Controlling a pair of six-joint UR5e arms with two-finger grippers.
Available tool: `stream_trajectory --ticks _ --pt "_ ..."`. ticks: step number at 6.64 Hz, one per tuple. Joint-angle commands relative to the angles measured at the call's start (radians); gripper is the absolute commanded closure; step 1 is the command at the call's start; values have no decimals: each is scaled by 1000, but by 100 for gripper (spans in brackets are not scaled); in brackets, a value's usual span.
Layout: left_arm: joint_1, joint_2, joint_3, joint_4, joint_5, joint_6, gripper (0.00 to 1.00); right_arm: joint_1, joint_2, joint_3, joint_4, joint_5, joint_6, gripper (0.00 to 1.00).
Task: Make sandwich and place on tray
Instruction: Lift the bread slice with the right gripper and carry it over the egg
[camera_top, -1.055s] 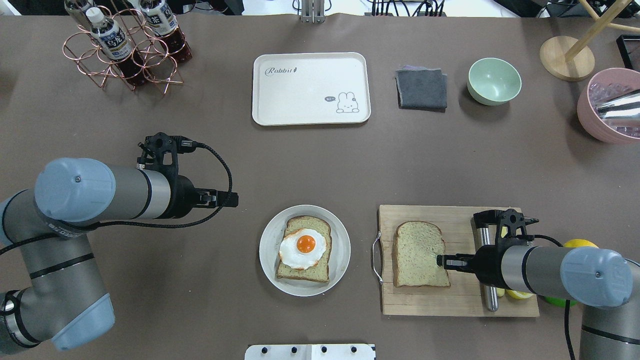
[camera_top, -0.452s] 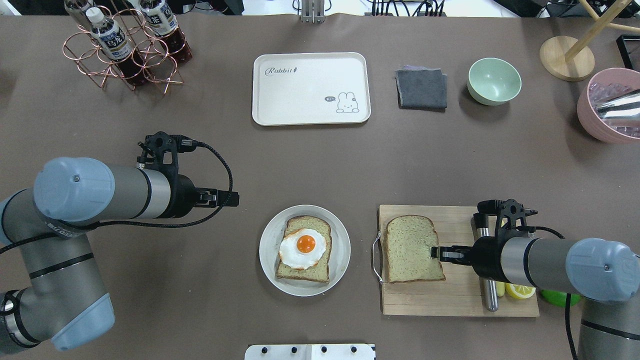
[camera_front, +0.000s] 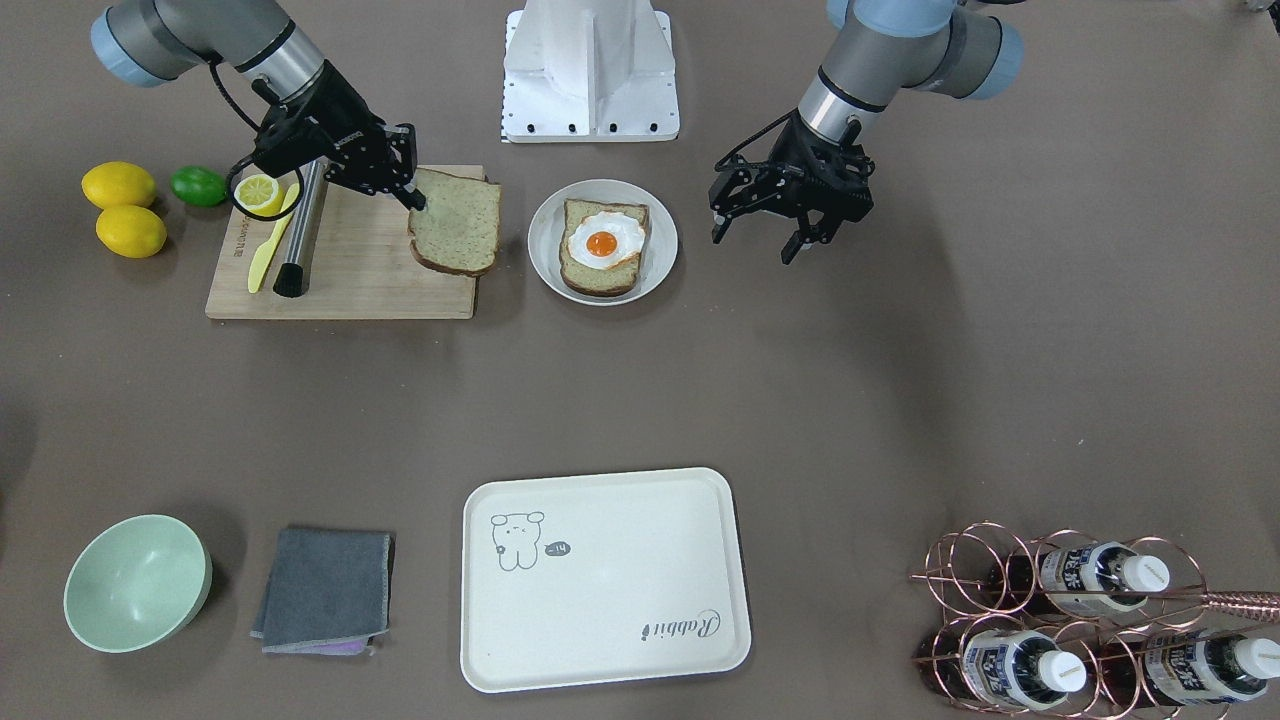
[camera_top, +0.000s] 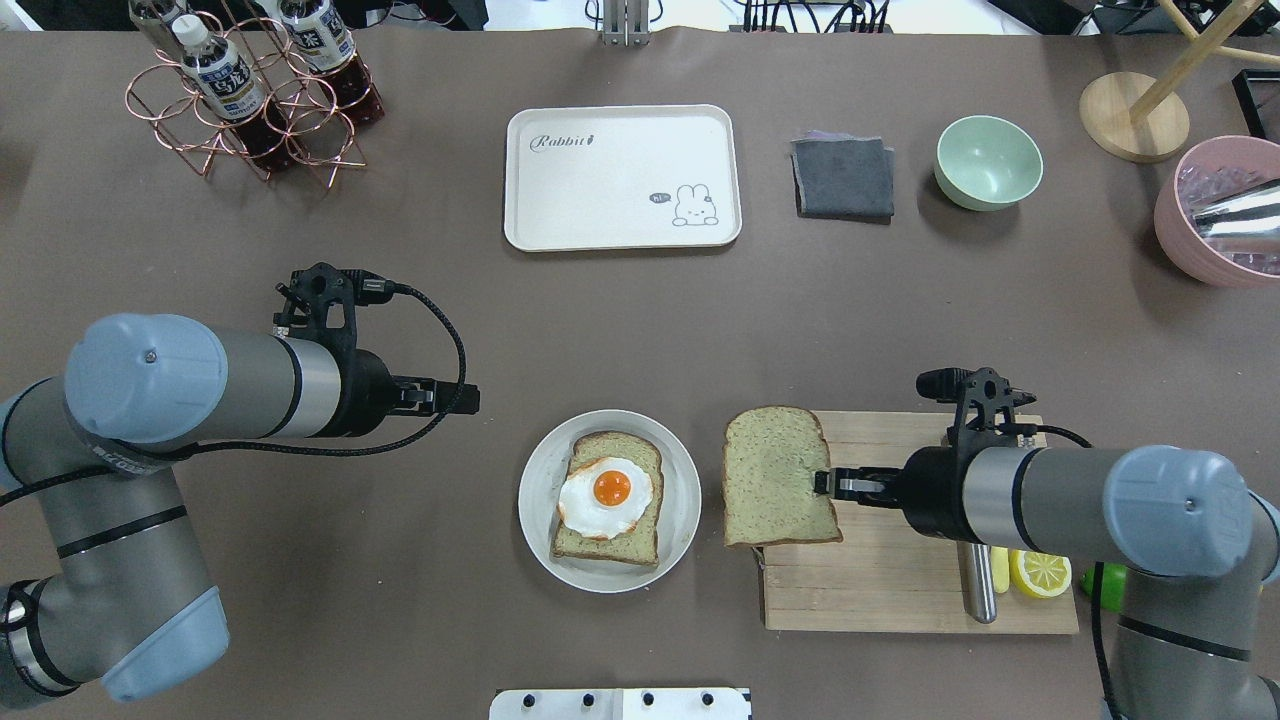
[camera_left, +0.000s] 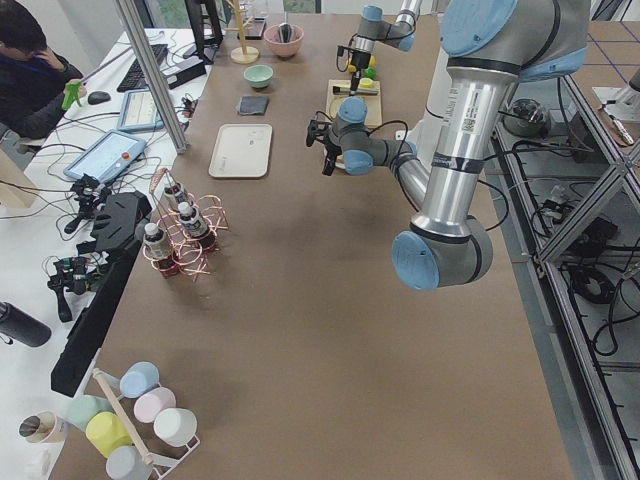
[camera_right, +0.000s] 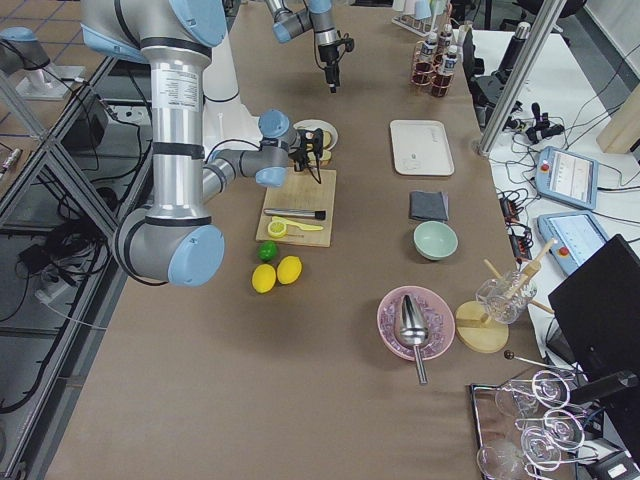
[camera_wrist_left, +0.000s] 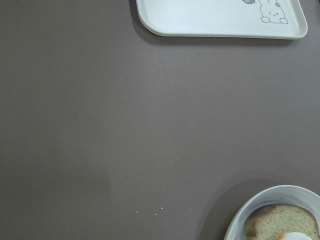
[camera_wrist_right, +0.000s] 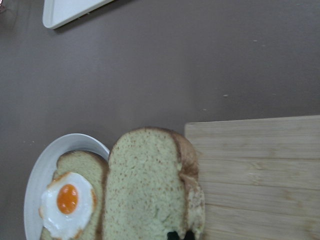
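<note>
Over the plate-side edge of the cutting board (camera_top: 900, 590), the right gripper (camera_top: 825, 483) pinches the top slice (camera_top: 775, 475) by its crust edge, fingers pressed onto the bread. The slice juts out toward the round plate (camera_top: 530, 500), roughly flat and face-up, and seems lifted clear of the wood. An edge grip like this probably leaves the broad face free to lie flat on the filling. On the plate the lower slice (camera_top: 610, 545) already carries the fried egg (camera_top: 605, 492), so the sandwich lacks only its lid, and the closing step looks to be in hand. The left gripper (camera_front: 752, 240) hovers beside the plate with its fingers spread and empty, likely kept aside to leave the approach free. The tray (camera_top: 620, 180) sits well apart at the far side, bare, awaiting the finished sandwich. A matte brown table (camera_top: 900, 320) gives a plain, even surface. A grey cloth (camera_top: 843, 178) and a green bowl (camera_top: 988, 162) lie beside the tray, with a copper bottle rack (camera_top: 250, 90) at one corner.
</note>
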Motion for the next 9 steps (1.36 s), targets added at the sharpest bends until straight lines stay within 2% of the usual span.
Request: stream_trajectory --ticks 1,3,4,6,9 --pt "-10 14 -9 -3 -4 1 2 -18 214 -23 -206 -10 90 100" --pt "-16 53 -23 -6 -4 6 2 -96 333 -104 -227 -105 95 100" --pt "-16 63 -26 -14 -4 4 2 -109 389 -170 -227 -122 95 100" --pt "-16 67 -23 -23 -4 1 2 -121 413 -226 -227 -128 94 100" --pt "-15 63 -23 -23 -4 1 2 -121 381 -214 -226 -127 88 100"
